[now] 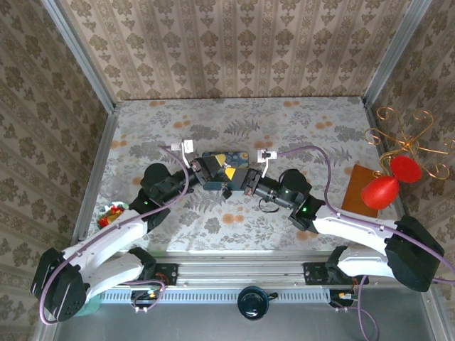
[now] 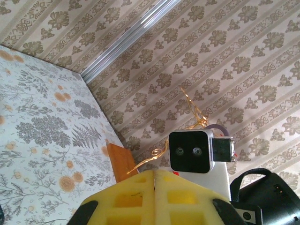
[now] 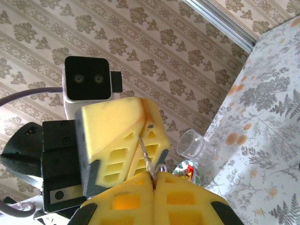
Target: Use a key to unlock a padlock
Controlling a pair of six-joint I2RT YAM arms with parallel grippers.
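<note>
Step in hand, judged: key handover between grippers.
Top external: left gripper [image 1: 220, 172] and right gripper [image 1: 243, 183] tip to tip, beside one blue tin [image 1: 238, 156].
Left wrist: left pads [image 2: 131, 197] pressed together; padlock not in view here, it hangs at the front of the tin.
Right wrist: right gripper clamped on one key [image 3: 144, 157], blade touching left pads.
Next: left lets go, right takes key toward padlock.

wooden board [image 1: 352, 186], red ornaments [image 1: 381, 192], clear cup [image 3: 194, 146]

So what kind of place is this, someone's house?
Probably not: more likely a robot test booth. Wallpapered panels sit in a metal frame, and a left arm and right arm are bolted at the edge of the flowery table.
</note>
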